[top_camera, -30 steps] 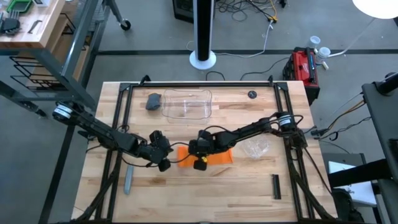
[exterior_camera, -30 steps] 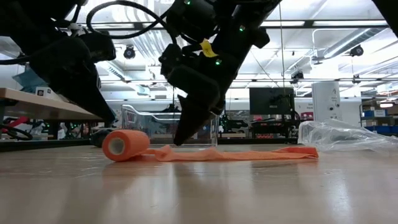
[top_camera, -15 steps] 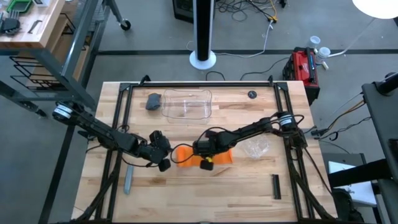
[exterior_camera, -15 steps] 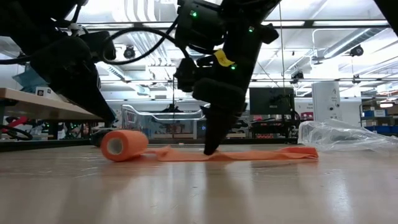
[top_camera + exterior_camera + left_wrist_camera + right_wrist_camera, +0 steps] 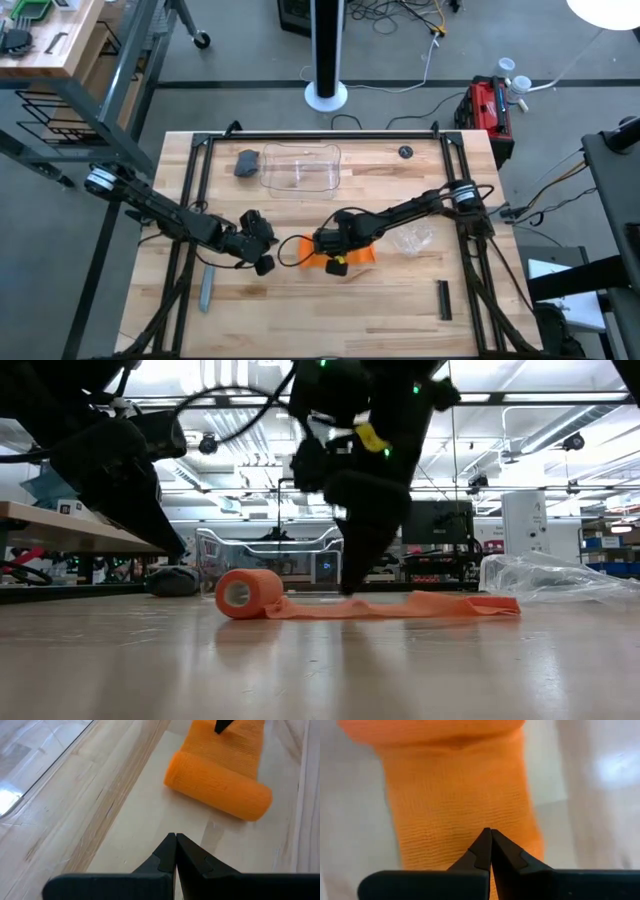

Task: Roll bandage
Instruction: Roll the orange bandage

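The orange bandage (image 5: 370,605) lies mid-table, partly rolled. The right gripper (image 5: 488,838), pinched shut and empty, presses its flat tail; the left gripper (image 5: 175,843), also closed, waits beside the roll. I'd push evenly, keeping edges aligned.

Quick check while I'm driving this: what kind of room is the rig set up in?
Most likely a robotics lab or workshop. The wooden table stands on a bare concrete floor with loose cables, the low view shows a monitor under exposed ceiling pipes and strip lights, and a red tool case sits beside the table.
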You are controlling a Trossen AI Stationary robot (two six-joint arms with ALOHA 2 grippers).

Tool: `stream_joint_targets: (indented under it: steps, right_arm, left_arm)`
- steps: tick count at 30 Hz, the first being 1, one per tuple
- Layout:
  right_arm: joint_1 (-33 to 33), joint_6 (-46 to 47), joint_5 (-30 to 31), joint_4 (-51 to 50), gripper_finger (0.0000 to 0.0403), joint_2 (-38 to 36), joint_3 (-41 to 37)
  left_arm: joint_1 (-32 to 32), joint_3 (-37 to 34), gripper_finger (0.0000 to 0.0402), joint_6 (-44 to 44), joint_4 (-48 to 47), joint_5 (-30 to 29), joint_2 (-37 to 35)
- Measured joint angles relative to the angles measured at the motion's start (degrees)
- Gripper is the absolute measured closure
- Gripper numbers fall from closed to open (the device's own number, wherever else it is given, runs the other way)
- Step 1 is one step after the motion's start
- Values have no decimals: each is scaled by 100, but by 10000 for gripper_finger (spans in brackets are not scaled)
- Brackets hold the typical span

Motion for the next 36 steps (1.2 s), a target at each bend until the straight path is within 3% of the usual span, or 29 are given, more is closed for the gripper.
stream_joint_targets:
  steps: [7,13,18,36]
  right_arm:
    - [-11,-198,326,520,403,-388,1]
    - [-11,-464,-594,1872,403,-226,7]
    - [-49,-544,-644,2342,403,106,0]
    - [-115,-432,-622,1751,403,282,-24]
  left_arm:
    - [0,-2,401,33,0,-2,0]
    - [0,-4,402,-2,4,-2,0]
    - [0,-7,401,-4,9,-2,0]
    - [0,-7,401,-21,0,-1,0]
